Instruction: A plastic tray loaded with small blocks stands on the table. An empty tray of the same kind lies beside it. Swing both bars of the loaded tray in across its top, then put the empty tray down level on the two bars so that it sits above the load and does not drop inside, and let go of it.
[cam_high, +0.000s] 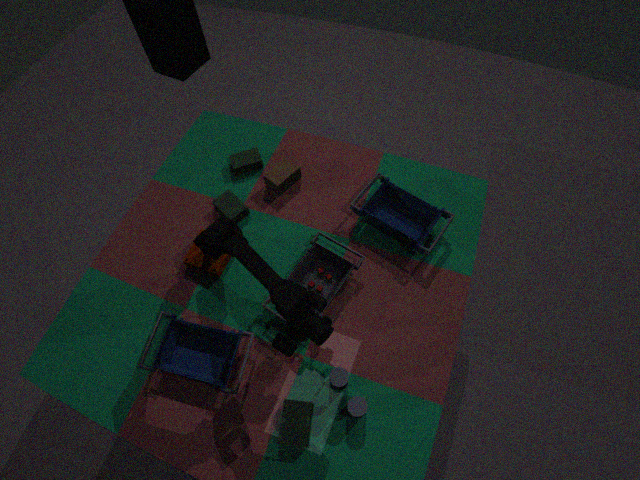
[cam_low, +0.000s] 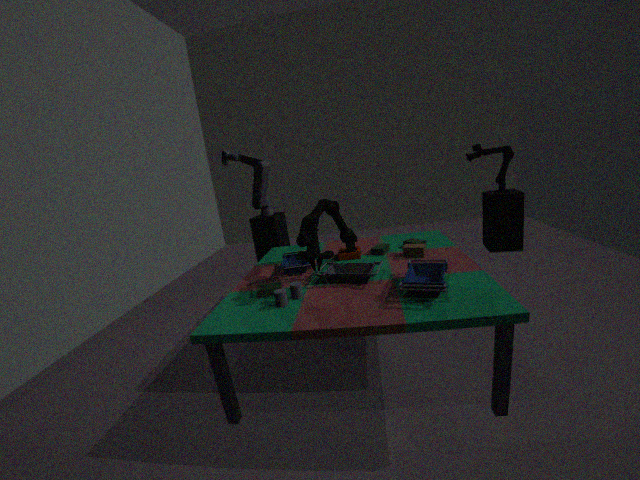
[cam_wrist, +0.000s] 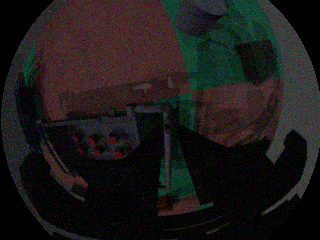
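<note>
My gripper hangs low at the near end of the gray tray with red blocks. My fingers are squeezed in close, and I cannot tell if a wire bar sits between them. From above, two blue trays show; my wrist view shows part of one.

Checkered surface and what lies on it

The red-and-green checkered surface carries a grey tray of red blocks at its centre, a blue tray at 2 o'clock, another blue tray at 8 o'clock, two grey cylinders and a dark box at 6 o'clock, small boxes at 11 o'clock, and the arm's orange base at 9 o'clock.
</note>
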